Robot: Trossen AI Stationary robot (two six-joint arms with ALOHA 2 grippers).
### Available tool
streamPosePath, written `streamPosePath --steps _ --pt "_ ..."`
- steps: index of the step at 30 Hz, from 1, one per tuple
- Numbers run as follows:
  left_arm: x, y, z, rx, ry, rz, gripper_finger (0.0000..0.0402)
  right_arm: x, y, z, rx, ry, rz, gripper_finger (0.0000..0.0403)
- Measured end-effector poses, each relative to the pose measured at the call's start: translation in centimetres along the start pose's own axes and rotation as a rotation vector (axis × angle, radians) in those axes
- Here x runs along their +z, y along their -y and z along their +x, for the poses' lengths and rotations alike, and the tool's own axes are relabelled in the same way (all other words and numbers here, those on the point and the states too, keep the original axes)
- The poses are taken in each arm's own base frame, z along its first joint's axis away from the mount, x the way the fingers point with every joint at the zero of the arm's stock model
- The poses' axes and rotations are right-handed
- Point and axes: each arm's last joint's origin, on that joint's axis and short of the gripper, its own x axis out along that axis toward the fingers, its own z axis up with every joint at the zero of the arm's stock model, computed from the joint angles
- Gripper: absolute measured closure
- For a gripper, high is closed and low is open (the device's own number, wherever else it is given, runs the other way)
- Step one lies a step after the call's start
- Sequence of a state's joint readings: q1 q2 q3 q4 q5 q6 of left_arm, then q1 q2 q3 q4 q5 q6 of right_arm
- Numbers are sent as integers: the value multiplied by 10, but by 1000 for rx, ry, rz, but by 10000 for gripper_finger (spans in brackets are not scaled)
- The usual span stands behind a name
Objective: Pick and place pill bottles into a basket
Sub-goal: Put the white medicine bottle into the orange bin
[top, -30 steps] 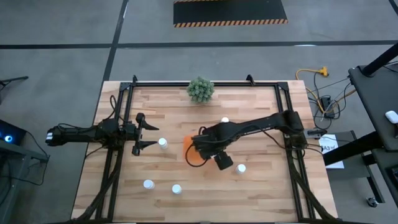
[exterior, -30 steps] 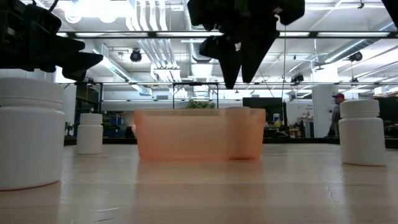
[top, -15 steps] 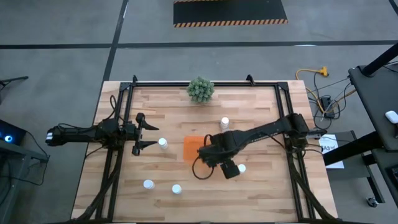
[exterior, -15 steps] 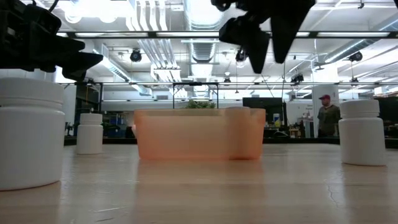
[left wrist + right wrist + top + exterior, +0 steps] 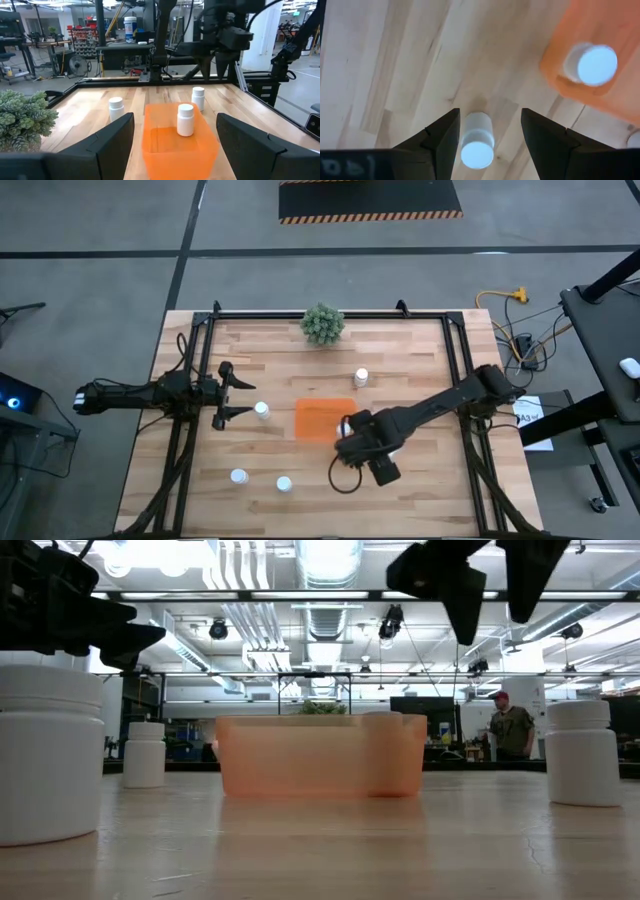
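**Stage of the task: one bottle placed, five outstanding.** At the far left, the left pincer is held level over the table with its jaws partly open and nothing between them. It is taken to be waiting.

Just beside it stands one pill bottle, upright on the wood. Two more bottles and are seen near the front edge of the table, well apart from the basket.

At the middle, the orange basket is shown lying flat. A single bottle is seen standing upright inside it, against its right-hand end. No other bottle can be made out within its walls. Behind the basket, a fourth loose bottle stands on the wood. A small green plant sits at the far edge and is no part of the task.

To the right of the basket, the right pincer is held high above the table. Its jaws are about half open and nothing is gripped. Directly beneath it a fifth loose bottle is framed between the two fingers, upright and untouched. This bottle is hidden by the arm in the high view.

The step in hand is judged to be the descent onto this bottle. Five bottles remain to be carried across.
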State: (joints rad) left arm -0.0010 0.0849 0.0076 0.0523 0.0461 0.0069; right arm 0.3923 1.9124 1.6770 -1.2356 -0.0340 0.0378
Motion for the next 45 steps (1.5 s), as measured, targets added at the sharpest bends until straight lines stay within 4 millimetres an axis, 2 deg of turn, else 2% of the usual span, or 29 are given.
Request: streamPosePath --steps 9,14,21,26,45 --pt "0 0 0 0 0 0 136 -47 2 -7 5 113 147 202" --pt "0 0 0 0 -1 0 136 -63 0 4 2 82 191 202" --pt "0 0 0 0 0 0 136 -61 -2 19 10 79 187 202" --pt "0 0 0 0 0 0 136 -61 -4 22 10 74 186 202" --pt "0 0 0 0 0 0 136 -72 -7 49 11 54 203 202"
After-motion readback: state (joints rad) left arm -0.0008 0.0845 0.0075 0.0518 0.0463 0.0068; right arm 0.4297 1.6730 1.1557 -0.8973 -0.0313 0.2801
